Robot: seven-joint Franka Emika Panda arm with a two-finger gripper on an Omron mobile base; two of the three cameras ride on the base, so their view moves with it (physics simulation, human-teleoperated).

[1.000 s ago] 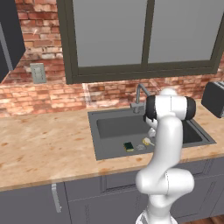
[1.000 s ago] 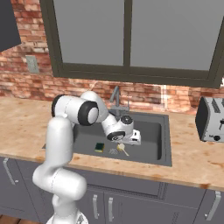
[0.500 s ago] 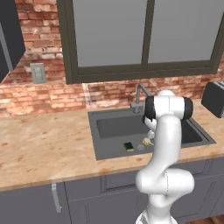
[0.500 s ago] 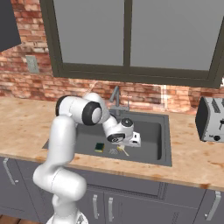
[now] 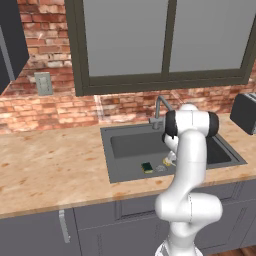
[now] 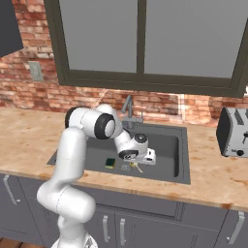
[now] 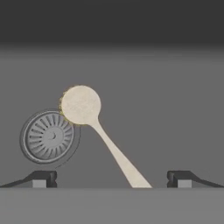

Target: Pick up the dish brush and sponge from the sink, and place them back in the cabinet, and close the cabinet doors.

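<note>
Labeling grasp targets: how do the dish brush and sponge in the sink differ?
Shape: the dish brush has a round head on a thin handle; the sponge is a rectangular block.
Color: dish brush cream, sponge dark green on top.
Position: the dish brush lies beside the drain, ahead of the open jaws; the sponge sits off to one side.
Both lie on the sink floor.

A glossy white arm (image 6: 72,160) of rounded segments with dark joint bands and small dark fingertips (image 7: 43,177).

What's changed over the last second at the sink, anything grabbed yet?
The arm has sunk a little lower into the sink, bringing the open gripper down over the dish brush; nothing is gripped yet. The brush and the sponge lie where they were on the basin floor, and the base has not moved.
</note>
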